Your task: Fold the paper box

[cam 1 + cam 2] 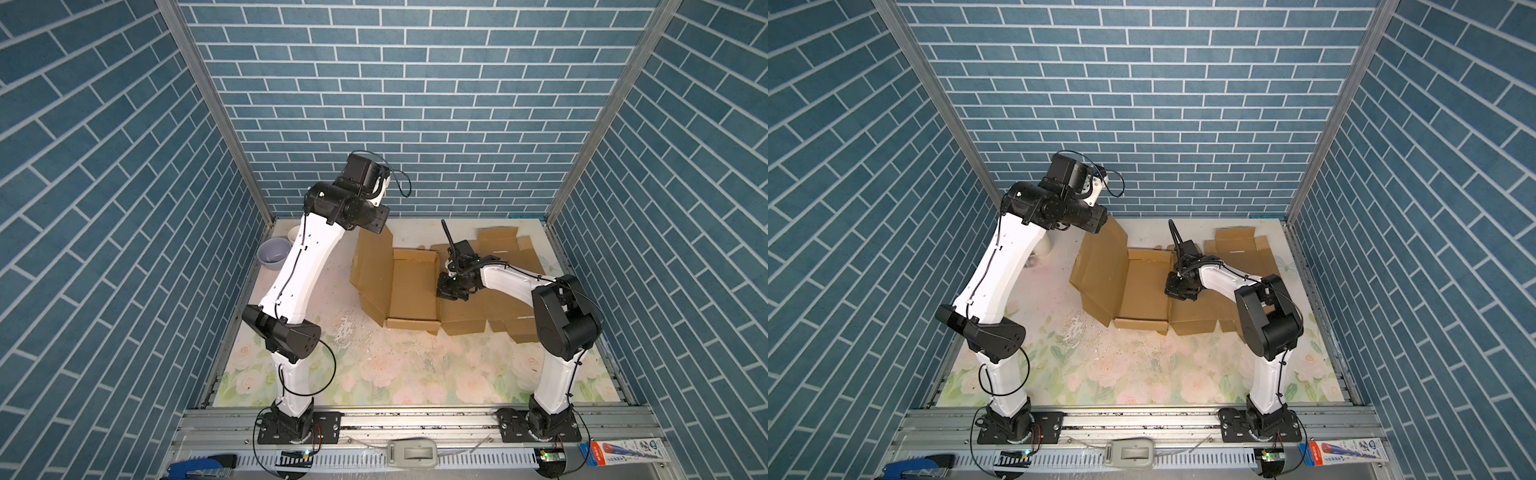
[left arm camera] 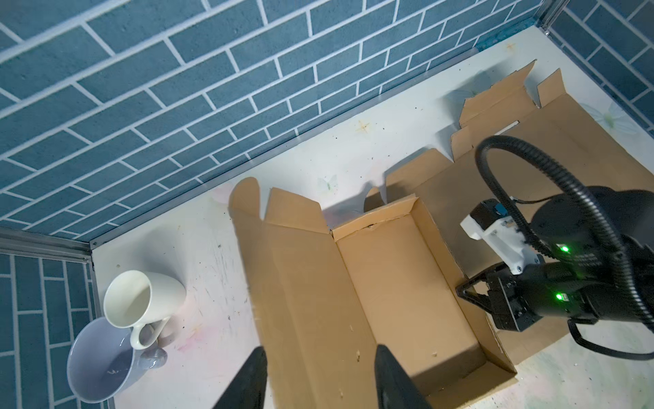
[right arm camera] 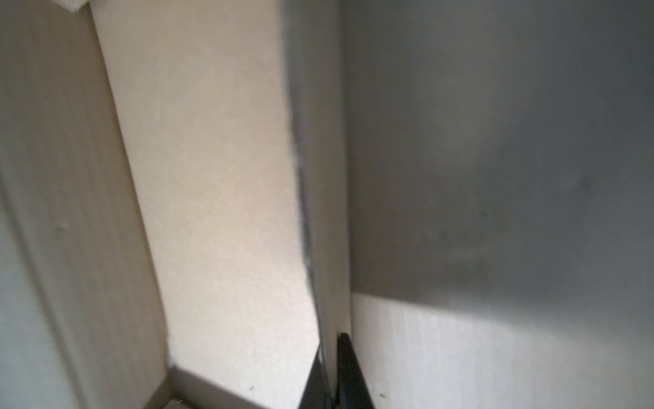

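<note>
Paper box [image 1: 413, 286], brown corrugated cardboard and half formed, lies toward the back of the flower-printed tabletop [image 1: 395, 374], right of centre. In both top views its left panel tilts upward and its right panels lie flat under the right arm [image 1: 511, 280].

Only the right wrist view shows the right gripper [image 3: 329, 375] pinched tight on a thin upright wall of the box, one black finger on either side. From above, that gripper [image 1: 1177, 293] is just a dark block at the tray's right wall.

The left wrist view shows the left gripper [image 2: 320, 348] above the raised panel, fingers standing apart and holding nothing. It also shows a white ceramic mug [image 2: 141, 301] tilted against a wide grey cup [image 2: 102, 361].

A blue, white and orange packet [image 1: 623, 453] at the near right corner bears print too small to read.
</note>
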`<state>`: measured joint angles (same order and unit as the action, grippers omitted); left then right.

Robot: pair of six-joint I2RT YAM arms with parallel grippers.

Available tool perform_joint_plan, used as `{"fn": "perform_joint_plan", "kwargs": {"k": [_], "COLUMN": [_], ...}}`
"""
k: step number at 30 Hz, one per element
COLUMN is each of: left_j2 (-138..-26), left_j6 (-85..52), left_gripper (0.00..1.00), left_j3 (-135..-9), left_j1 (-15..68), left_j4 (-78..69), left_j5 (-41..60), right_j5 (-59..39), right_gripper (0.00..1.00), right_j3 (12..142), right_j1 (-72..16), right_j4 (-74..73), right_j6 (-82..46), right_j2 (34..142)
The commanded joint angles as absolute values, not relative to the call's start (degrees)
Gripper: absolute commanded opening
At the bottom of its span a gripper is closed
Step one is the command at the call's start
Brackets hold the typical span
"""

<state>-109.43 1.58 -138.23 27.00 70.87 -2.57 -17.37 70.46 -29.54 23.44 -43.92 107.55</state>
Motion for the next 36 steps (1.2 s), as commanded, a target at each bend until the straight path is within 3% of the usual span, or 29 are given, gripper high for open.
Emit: {"fn": "perform_joint_plan", "kwargs": {"k": [1, 10, 16, 23, 31, 36], "left_j2": [-106.89, -100.99, -94.96, -83.53, -71.31, -66.89], "left_j6": [0.41, -0.66, -4.54, -10.12, -13.4, -14.07], "left_gripper": [0.52, 0.56, 0.58, 0.58, 0.59, 0.59], "left_j3": [-136.34, -128.02, -116.48, -93.0, -74.75, -65.41], "left_j1": [26.71, 26.34, 22.99, 16.15, 8.21, 4.79], "left_j4": [68.08, 61.86, 54.38, 39.21, 29.28, 27.58], "left_j5": [-3.68, -4.34, -0.66, 9.89, 17.29, 17.44], "right_j5": [-13.93, 2.74, 5.52, -1.59, -4.62, -9.0], "right_gripper": [0.07, 0.06, 0.26, 0.47, 0.55, 0.57], "right_j3": [63.36, 52.03, 56.38, 57.02, 62.07, 75.07], "right_j1": [-29.82, -36.74, -39.9, -37.29, -29.32, -23.45], "right_j4": [12.95, 3.78, 8.78, 7.9, 20.21, 30.29], "right_j6": [-61.35, -90.07, -94.23, -79.75, -47.41, -23.48], "right_j2": [103.5, 95.67, 96.26, 95.48, 86.53, 91.27]}}
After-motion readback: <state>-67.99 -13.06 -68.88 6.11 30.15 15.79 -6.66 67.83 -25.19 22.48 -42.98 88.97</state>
